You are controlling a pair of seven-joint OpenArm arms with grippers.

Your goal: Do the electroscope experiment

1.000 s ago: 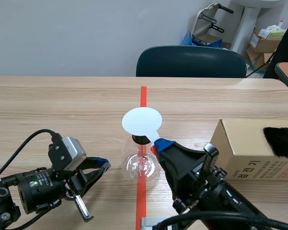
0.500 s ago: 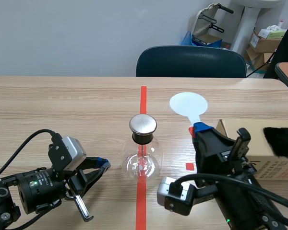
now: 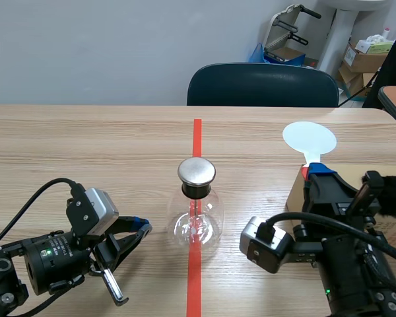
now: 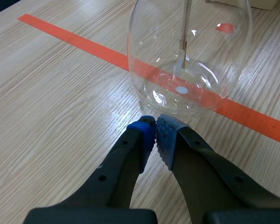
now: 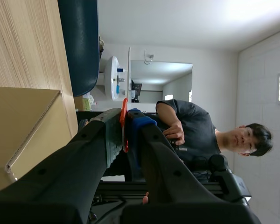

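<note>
The electroscope [image 3: 197, 210], a clear glass flask with a black neck and round metal cap, stands on the orange-red tape line; its glass bulb [image 4: 189, 56] with the thin leaf rod inside is just ahead of my left gripper [image 4: 155, 127], which rests shut on the table to the flask's left. My right gripper [image 3: 315, 173] is raised above the cardboard box [image 3: 356, 218] and is shut on the red handle of a white round paddle [image 3: 309, 138], held flat. Seen edge-on, the paddle [image 5: 128, 84] sticks out between the right fingers.
A dark chair [image 3: 263, 84] stands behind the table's far edge. A black furry cloth [image 3: 393, 195] lies on the cardboard box at the right. In the right wrist view a person [image 5: 210, 135] sits in the background. Bare wood lies left of the flask.
My right arm carried the white paddle from above the flask's metal cap away to the right, to above the cardboard box. The left arm stayed still.
</note>
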